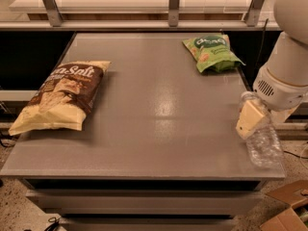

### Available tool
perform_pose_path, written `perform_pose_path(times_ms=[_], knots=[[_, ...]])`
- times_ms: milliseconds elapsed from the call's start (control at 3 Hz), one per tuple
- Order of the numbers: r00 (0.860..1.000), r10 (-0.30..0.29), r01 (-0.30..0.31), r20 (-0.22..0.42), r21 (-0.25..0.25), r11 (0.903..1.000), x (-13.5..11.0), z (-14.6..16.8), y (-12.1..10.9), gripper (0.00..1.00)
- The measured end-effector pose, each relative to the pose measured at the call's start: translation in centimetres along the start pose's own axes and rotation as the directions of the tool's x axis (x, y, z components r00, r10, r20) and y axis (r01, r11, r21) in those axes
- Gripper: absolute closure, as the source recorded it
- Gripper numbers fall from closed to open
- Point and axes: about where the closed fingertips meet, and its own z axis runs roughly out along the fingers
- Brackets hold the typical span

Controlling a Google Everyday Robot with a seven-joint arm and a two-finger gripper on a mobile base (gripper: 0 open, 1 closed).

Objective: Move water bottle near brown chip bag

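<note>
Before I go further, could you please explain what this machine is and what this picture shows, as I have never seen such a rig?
This is a robot with one arm in view, the white shape at the right. Its single camera looks down on a grey table; where it is mounted is not known. On the table are a brown chip bag at the left, a green snack bag at the back right and a clear water bottle at the right edge. The arm's cream-coloured gripper is at the bottle's upper part; whether it has hold of it does not show.
</note>
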Motion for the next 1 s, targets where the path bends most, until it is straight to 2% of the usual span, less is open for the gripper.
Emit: perform_pose_path(times_ms=[667, 1000], knots=[[1.0, -0.014, 0.014, 0.008, -0.016, 0.9998, -0.1, 0.1, -0.1, 0.88], [0.995, -0.097, 0.098, 0.032, -0.016, 0.9951, -1.2, -0.7, 0.1, 1.0]])
